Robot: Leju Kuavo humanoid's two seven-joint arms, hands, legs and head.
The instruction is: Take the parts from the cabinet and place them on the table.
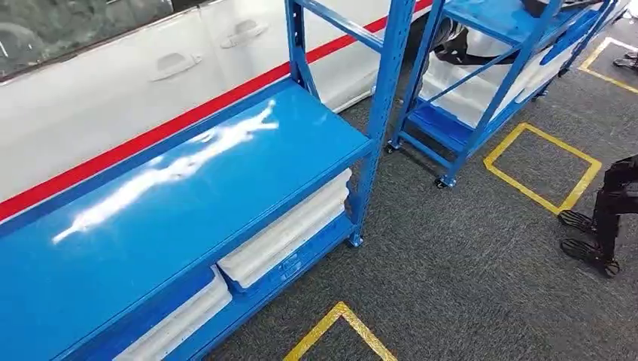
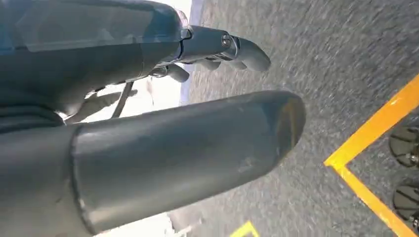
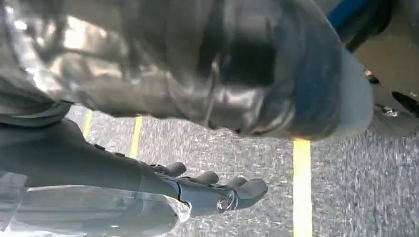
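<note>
White parts (image 1: 290, 229) lie under the blue cabinet (image 1: 188, 203) shelf — left hand (image 2: 197, 148) and right hand (image 3: 197, 190) hold nothing, fingers apart.

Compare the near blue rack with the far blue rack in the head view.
The near rack has a bare, glossy top shelf; the far rack carries a dark item on its upper shelf. The near rack holds white parts stacked flat under its shelf; the far rack's white parts lean behind a diagonal brace. Both are blue metal frames standing on grey carpet.
</note>
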